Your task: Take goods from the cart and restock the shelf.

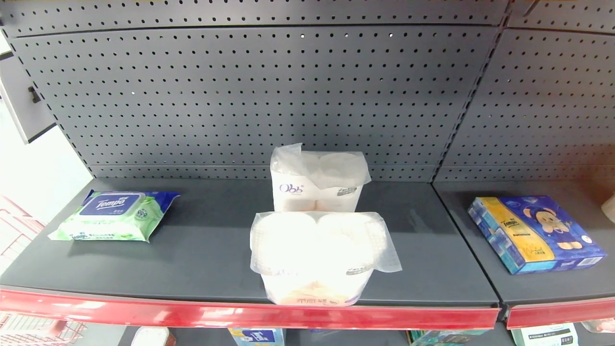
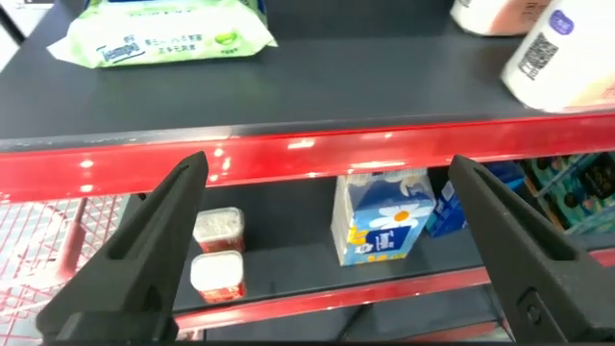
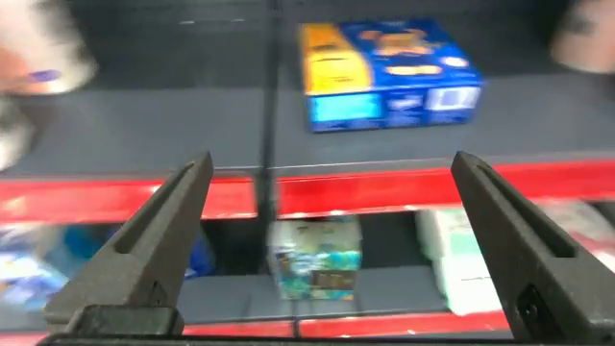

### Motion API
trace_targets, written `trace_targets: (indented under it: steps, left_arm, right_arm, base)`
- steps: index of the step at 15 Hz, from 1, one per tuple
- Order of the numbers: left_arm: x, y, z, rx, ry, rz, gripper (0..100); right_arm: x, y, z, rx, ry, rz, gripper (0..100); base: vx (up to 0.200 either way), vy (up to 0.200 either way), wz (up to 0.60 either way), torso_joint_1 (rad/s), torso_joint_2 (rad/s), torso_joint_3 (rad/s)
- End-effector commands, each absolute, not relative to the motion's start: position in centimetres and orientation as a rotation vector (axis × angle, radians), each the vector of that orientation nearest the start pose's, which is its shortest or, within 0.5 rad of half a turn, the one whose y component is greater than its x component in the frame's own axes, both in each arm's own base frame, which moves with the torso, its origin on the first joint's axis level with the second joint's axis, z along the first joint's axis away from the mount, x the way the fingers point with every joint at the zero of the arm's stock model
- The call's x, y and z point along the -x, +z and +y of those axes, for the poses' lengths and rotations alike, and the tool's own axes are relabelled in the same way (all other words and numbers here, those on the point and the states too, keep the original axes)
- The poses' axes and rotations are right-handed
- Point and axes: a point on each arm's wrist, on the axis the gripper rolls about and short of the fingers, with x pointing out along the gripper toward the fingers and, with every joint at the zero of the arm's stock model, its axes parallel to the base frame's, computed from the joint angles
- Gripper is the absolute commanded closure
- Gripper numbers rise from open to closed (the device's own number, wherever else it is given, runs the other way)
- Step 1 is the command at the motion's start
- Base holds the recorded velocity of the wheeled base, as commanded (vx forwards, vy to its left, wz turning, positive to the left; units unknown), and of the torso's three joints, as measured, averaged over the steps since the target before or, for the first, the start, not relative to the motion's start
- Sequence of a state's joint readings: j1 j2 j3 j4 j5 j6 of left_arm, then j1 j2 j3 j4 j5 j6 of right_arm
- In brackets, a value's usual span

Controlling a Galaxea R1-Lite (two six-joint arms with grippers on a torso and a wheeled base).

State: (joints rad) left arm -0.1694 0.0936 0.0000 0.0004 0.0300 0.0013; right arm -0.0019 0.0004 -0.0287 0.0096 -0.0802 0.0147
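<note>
Two white toilet roll packs stand mid-shelf, one at the front edge [image 1: 317,257] and one behind it [image 1: 316,179]. A green wet wipes pack [image 1: 115,216] lies at the shelf's left, also in the left wrist view as the wipes pack [image 2: 163,37]. A blue and yellow tissue box [image 1: 535,233] lies on the right shelf section, seen as the tissue box [image 3: 389,72] in the right wrist view. My left gripper [image 2: 327,250] is open and holds nothing, in front of the red shelf edge [image 2: 288,154]. My right gripper [image 3: 327,250] is open too, facing the red edge [image 3: 365,187] below the box.
A red wire cart [image 1: 19,240] shows at far left, below the shelf. The lower shelf holds a blue-white carton [image 2: 380,226], two small jars [image 2: 219,255] and more packs [image 3: 312,252]. Bare dark shelf lies between wipes and rolls, and between rolls and box.
</note>
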Motion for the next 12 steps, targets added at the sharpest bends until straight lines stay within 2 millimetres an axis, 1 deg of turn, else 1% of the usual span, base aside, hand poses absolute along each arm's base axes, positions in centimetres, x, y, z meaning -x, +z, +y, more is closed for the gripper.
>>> trace_targets:
  steps: [1,3,4,6,8,12]
  left_arm:
    - [1.51,7.73,0.31,-0.01,-0.115,0.096,0]
    - [1.51,7.72,0.17,-0.006,-0.025,0.101,0]
    - [1.59,7.71,0.13,-0.004,0.006,0.092,0]
    - [1.73,7.68,0.13,-0.005,0.004,0.074,0]
    - [1.81,7.66,0.05,-0.002,-0.038,0.063,0]
    - [1.8,7.65,0.05,0.002,-0.041,0.066,0]
  right_arm:
    - [2.45,8.27,-0.27,-0.016,-0.13,-0.01,0]
    - [2.52,8.25,-0.29,0.003,-0.129,-0.021,0]
    - [2.53,8.37,-0.26,0.046,-0.116,-0.028,0]
    - [2.44,8.2,-0.23,0.043,-0.105,-0.03,0]
    - [2.28,7.53,-0.01,-0.009,0.0,0.002,0]
    - [2.28,7.53,0.0,0.003,0.003,0.002,0]
  base:
    - [0.0,0.0,0.0,0.0,0.0,0.0]
    - [0.0,0.0,0.0,0.0,0.0,0.0]
    - [0.0,0.0,0.0,0.0,0.0,0.0]
    - [0.0,0.0,0.0,0.0,0.0,0.0]
    - [0.0,0.0,0.0,0.0,0.0,0.0]
    - [0.0,0.0,0.0,0.0,0.0,0.0]
